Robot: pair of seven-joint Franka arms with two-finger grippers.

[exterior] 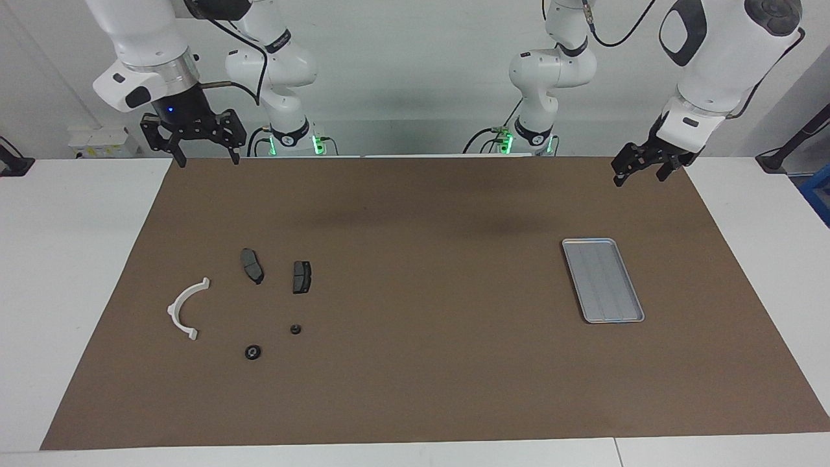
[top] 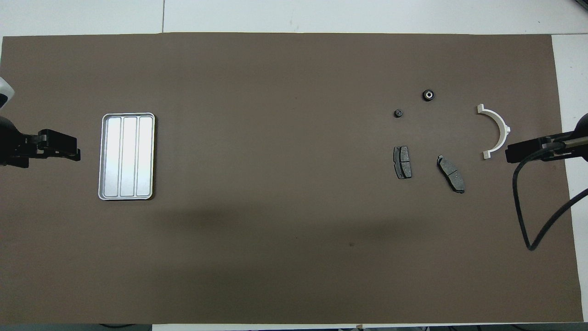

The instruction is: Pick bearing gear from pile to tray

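Note:
The pile lies toward the right arm's end of the mat: a white curved bracket (exterior: 185, 309) (top: 496, 131), two dark brake pads (exterior: 252, 265) (exterior: 301, 277), and two small black round pieces. One is a ring with a pale centre (exterior: 253, 352) (top: 428, 95), the other is smaller (exterior: 296, 329) (top: 398, 113). I cannot tell which is the bearing gear. The silver tray (exterior: 603, 280) (top: 127, 156) lies bare toward the left arm's end. My right gripper (exterior: 209, 161) (top: 507, 154) hangs open, high over the mat's end by the white bracket. My left gripper (exterior: 640, 178) (top: 76, 154) hangs open and holds nothing, high beside the tray.
A brown mat (exterior: 415, 389) covers most of the white table (exterior: 65, 259). A black cable (top: 521, 207) loops down from the right wrist, over the mat's end by the pile.

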